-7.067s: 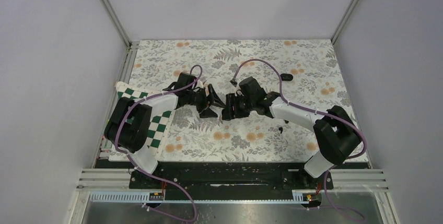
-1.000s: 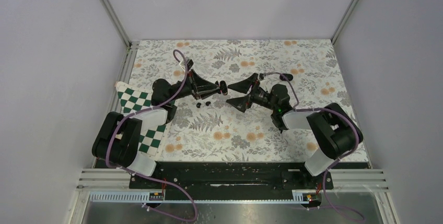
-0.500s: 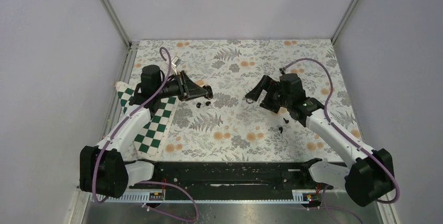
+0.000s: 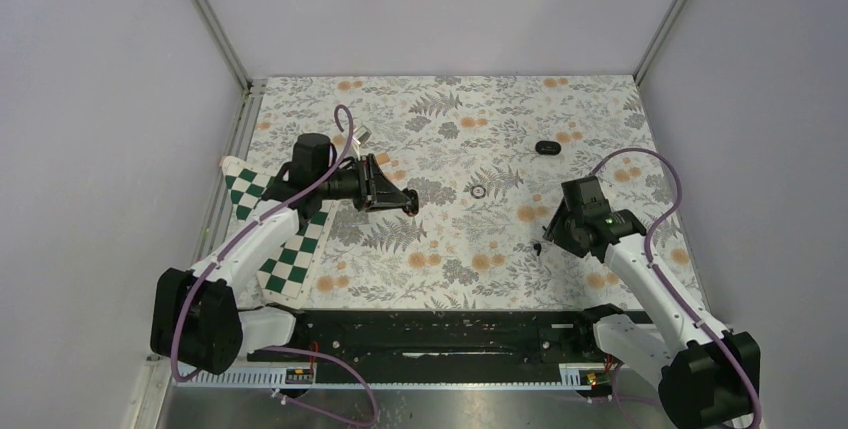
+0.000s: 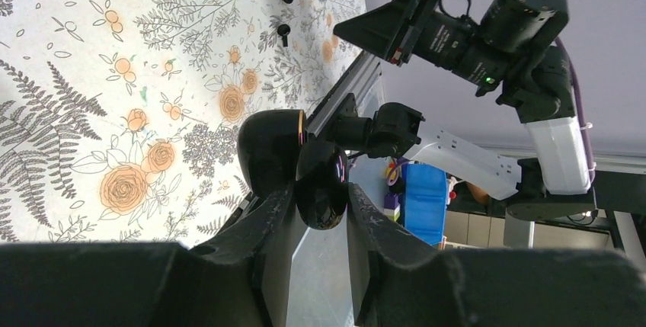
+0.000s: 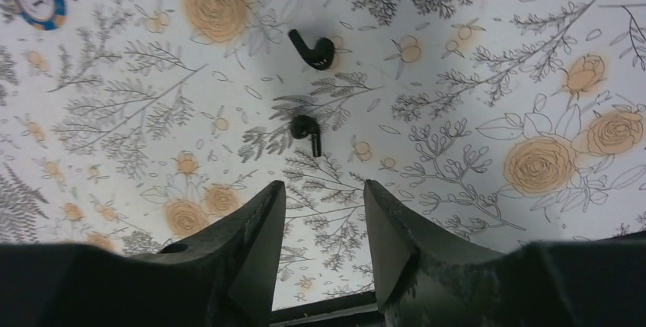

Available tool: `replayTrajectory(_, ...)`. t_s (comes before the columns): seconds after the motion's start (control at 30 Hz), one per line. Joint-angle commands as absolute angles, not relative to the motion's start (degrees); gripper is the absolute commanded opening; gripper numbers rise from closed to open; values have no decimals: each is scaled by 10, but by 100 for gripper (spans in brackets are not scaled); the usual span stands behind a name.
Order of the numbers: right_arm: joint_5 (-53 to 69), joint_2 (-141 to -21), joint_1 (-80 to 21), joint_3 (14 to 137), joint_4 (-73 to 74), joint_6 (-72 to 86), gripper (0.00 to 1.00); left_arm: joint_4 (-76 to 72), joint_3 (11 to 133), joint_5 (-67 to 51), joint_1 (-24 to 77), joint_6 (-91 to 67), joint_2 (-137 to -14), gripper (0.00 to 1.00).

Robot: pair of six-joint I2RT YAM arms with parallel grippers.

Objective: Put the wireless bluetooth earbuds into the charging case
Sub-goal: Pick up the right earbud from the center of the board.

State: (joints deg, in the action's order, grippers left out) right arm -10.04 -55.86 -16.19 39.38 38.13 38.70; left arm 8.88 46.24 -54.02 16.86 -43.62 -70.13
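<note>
My left jaws clench the charging case point(image 5: 268, 153) (lid open); I'd centre the parted, empty right jaws over the earbud point(image 6: 306, 126) just ahead.

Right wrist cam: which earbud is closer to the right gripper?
The lower earbud, just ahead of the right gripper; the upper earbud lies farther out, beyond it.

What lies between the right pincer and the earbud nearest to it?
Only bare flowered cloth lies between the right pincer and the nearer earbud; the right wrist view shows it.
</note>
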Motion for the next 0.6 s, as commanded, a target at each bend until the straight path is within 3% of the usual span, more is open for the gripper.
replayTrajectory(0.0, -119, -559, -149, 379, 408, 383, 51, 23, 470, -554, 170, -460, -713, 0)
replayTrajectory(0.3, -36, -618, -149, 358, 327, 362, 49, -43, 478, -588, 185, -493, -739, 0)
replayTrajectory(0.57, -32, -661, -149, 378, 308, 351, 47, -47, 487, -625, 212, -473, -756, 0)
